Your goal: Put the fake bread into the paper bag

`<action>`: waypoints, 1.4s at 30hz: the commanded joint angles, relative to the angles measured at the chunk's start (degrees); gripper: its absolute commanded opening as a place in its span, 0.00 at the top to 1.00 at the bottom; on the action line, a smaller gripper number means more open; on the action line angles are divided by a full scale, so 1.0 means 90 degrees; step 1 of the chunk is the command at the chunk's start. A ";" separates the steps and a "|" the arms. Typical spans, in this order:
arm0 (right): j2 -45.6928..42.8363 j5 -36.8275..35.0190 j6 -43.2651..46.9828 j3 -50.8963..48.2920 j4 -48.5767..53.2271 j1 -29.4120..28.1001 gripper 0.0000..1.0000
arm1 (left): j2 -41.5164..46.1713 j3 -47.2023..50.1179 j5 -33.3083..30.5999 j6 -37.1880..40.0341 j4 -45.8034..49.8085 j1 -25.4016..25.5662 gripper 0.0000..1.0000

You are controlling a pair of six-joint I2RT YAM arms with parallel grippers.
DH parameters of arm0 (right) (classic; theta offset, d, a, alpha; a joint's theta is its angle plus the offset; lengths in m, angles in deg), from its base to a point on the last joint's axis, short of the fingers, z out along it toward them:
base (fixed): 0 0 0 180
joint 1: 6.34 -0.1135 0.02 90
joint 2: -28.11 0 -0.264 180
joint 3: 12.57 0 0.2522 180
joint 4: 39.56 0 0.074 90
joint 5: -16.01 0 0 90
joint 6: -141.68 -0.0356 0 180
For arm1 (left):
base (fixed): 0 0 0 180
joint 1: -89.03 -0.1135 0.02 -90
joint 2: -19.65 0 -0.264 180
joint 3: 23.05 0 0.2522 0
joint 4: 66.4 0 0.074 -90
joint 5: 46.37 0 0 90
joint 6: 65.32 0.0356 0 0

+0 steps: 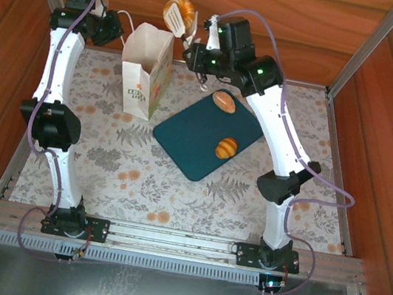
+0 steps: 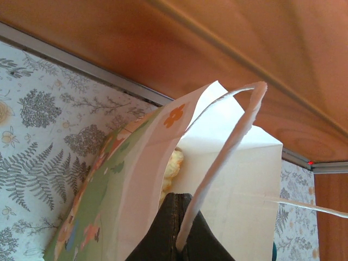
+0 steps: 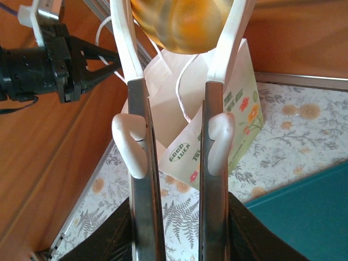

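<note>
- Table [image 1: 175, 189], floral cloth: seen whole from the top camera.
- Teal tray [image 1: 196, 147]: carries two pieces of fake bread [image 1: 224, 101] in the top view; my right wrist view catches its corner.
- Paper bag [image 1: 146, 72]: upright, left of the tray; my left wrist view looks into its mouth, with a pale yellow lump [image 2: 174, 163] inside.
- Left gripper [image 2: 178, 228]: pinched on the bag's cord handle [image 2: 228, 147].
- Right gripper [image 3: 176, 228]: clamped on my metal tongs [image 3: 138, 163].
- Bun [image 3: 182, 19]: squeezed between the tong tips, raised near the bag's rear right corner, clear of the paper.

Paper bag [image 1: 145, 72] stands left of the tray [image 1: 189, 146] bearing 2 fake bread [image 1: 225, 148] pieces.
</note>
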 commanded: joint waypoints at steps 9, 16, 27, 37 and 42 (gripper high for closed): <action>0.0350 0.0381 -0.0032 0.0344 -0.1029 -0.0218 0.62 | -0.0008 -0.0178 0.0142 -0.0015 -0.0057 -0.0065 1.00; 0.0758 0.0609 -0.0121 0.0546 -0.1037 -0.0247 0.61 | -0.0008 -0.0187 0.0171 -0.0035 -0.0057 -0.0066 1.00; 0.1153 0.0859 -0.0154 0.0472 -0.0750 -0.0257 0.55 | 0.0001 -0.0196 0.0163 -0.0030 -0.0060 -0.0068 1.00; 0.1135 0.0991 -0.0227 0.0370 -0.0765 -0.0257 0.43 | 0.0024 -0.0158 0.0153 -0.0011 -0.0061 -0.0067 1.00; 0.1068 0.1006 -0.0267 0.0361 -0.0794 -0.0255 0.44 | 0.0024 -0.0158 0.0148 -0.0014 -0.0067 -0.0059 1.00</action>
